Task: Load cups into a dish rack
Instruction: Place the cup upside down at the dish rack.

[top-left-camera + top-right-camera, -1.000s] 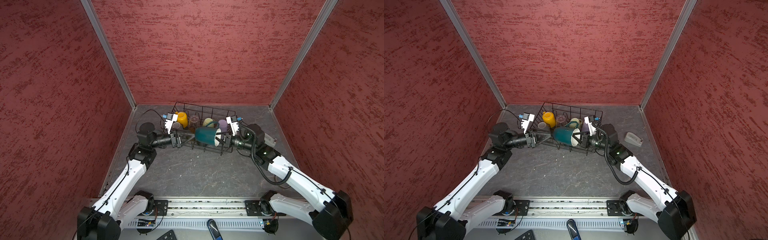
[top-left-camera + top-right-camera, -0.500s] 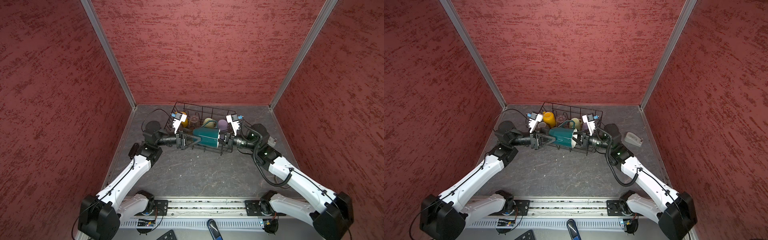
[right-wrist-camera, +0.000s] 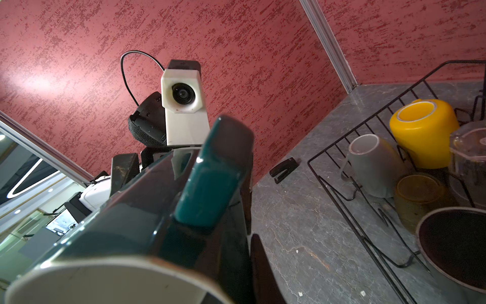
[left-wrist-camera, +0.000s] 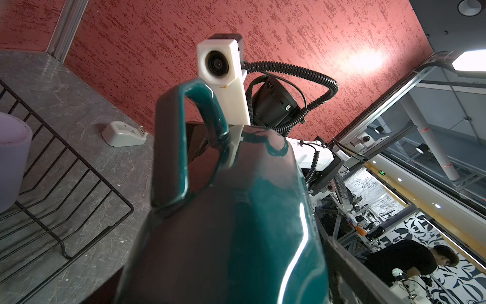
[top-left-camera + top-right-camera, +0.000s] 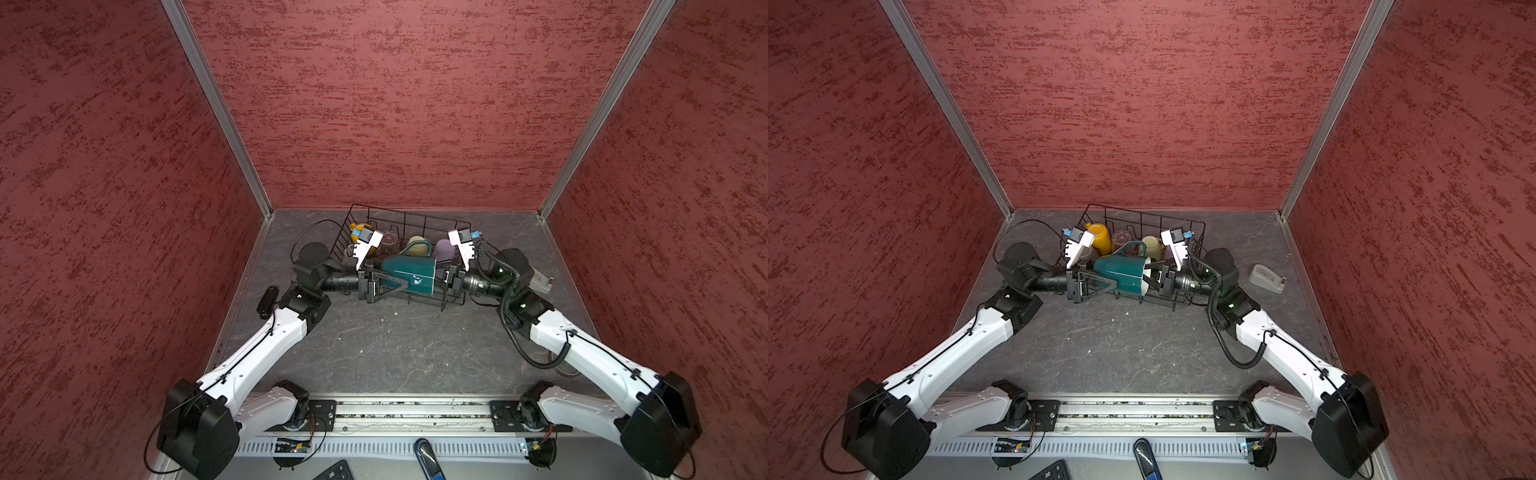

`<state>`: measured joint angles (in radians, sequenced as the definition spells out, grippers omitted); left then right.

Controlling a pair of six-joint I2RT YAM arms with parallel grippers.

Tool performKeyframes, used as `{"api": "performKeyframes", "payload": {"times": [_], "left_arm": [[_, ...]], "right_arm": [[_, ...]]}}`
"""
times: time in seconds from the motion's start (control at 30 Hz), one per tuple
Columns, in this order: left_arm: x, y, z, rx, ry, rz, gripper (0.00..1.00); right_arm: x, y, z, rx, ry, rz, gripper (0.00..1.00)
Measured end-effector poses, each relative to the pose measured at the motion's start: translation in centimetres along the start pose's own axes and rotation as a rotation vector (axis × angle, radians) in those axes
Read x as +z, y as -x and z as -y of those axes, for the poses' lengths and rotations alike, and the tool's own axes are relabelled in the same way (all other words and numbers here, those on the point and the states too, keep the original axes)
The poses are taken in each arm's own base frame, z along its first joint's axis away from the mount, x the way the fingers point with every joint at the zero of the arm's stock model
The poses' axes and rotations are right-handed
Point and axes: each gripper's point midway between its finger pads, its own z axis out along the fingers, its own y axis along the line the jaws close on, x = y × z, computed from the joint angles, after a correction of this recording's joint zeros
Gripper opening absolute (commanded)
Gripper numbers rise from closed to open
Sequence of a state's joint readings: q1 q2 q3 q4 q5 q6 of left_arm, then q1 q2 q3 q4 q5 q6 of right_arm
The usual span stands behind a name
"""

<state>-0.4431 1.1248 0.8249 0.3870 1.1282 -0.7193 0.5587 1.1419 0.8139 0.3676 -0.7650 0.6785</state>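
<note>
A teal mug (image 5: 409,272) (image 5: 1123,274) hangs on its side, handle up, over the front edge of the black wire dish rack (image 5: 415,216). My right gripper (image 5: 442,276) is shut on its white-lined rim (image 3: 105,273). My left gripper (image 5: 386,279) stands open, its fingers (image 4: 342,265) straddling the mug's base end. In the rack sit a yellow mug (image 3: 423,131), a grey mug (image 3: 373,165), an amber glass (image 3: 418,194), a clear glass (image 3: 470,150), a black mug (image 3: 460,242), a pale green mug (image 5: 1152,245) and a lilac tumbler (image 5: 444,249).
A grey tape dispenser (image 5: 1266,278) lies on the table right of the rack, close behind my right arm. A small black clip (image 3: 285,168) lies left of the rack. Red walls close in on three sides.
My left arm has reached right until its jaws surround the teal mug's base. The right gripper has swung the mug from tilted to level.
</note>
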Motion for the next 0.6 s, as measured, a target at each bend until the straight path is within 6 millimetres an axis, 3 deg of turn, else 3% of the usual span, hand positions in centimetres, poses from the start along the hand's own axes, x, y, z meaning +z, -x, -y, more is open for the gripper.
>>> {"api": "performKeyframes", "payload": {"times": [0.6], "left_arm": [[0.95,-0.08,-0.37,-0.011,-0.022,-0.021,0.78]], "right_arm": [[0.73,-0.47,0.38,0.013,0.029,-0.01,0.0]]}}
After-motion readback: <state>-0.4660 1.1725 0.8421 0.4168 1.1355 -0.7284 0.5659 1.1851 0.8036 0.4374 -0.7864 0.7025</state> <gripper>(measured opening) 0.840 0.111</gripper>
